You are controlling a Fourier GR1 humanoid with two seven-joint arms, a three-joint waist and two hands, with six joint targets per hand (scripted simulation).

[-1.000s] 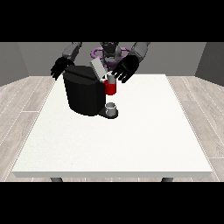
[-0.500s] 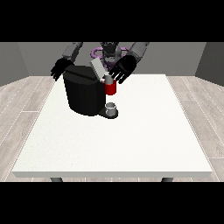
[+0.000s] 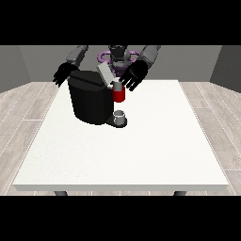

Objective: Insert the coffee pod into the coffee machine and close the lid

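A black coffee machine (image 3: 89, 101) stands on the white table (image 3: 141, 150) at the back left. Its grey lid (image 3: 105, 74) is raised and tilted. A red part (image 3: 119, 95) with a small pale pod-like top (image 3: 116, 85) sits at the machine's front, above a grey cup (image 3: 119, 115) on the drip base. The hand at the view's right (image 3: 132, 76) hovers just above and behind the red part, fingers spread and straight. Behind the machine's far left corner, the hand at the view's left (image 3: 63, 73) is open and holds nothing.
The robot's torso (image 3: 117, 56) stands behind the table's far edge. Grey wood floor surrounds the table. The table's near half and right side carry no objects.
The hand at the view's right has barely moved. The other hand has barely shifted.
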